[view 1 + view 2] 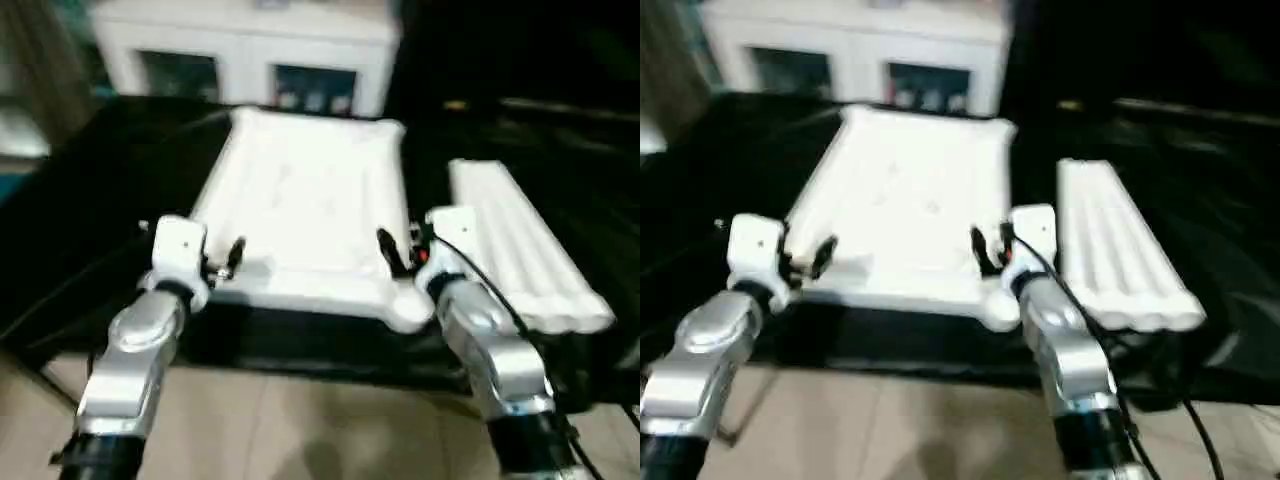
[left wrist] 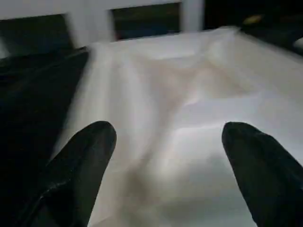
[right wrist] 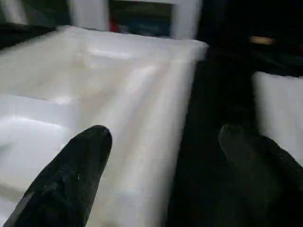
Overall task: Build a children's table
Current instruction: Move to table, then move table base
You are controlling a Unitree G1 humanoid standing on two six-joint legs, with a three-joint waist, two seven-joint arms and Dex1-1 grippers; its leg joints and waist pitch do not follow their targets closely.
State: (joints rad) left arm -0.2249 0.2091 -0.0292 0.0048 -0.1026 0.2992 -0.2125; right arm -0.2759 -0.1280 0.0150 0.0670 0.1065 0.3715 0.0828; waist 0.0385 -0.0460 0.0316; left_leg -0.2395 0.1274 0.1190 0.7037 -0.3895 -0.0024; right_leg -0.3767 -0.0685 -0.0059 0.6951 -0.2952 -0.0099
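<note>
The white tabletop (image 1: pixel 305 215) lies on the black-covered table (image 1: pixel 90 210), its near edge close to that table's front, and appears to be underside up (blur hides the ribs), which would put the corner sockets within reach for the legs. The legs (image 1: pixel 525 250) lie bundled side by side just to the right of the tabletop, apart from it, handy for the right arm. The left hand (image 2: pixel 163 142) hovers over the tabletop's near left corner with its fingers spread wide and nothing between them. The right hand (image 3: pixel 161 142) hangs at the near right corner, also spread apart and empty, straddling the tabletop's right edge. Behind the tabletop stands a white cabinet (image 1: pixel 250 50). No leg is fitted yet; assembly looks barely begun.
</note>
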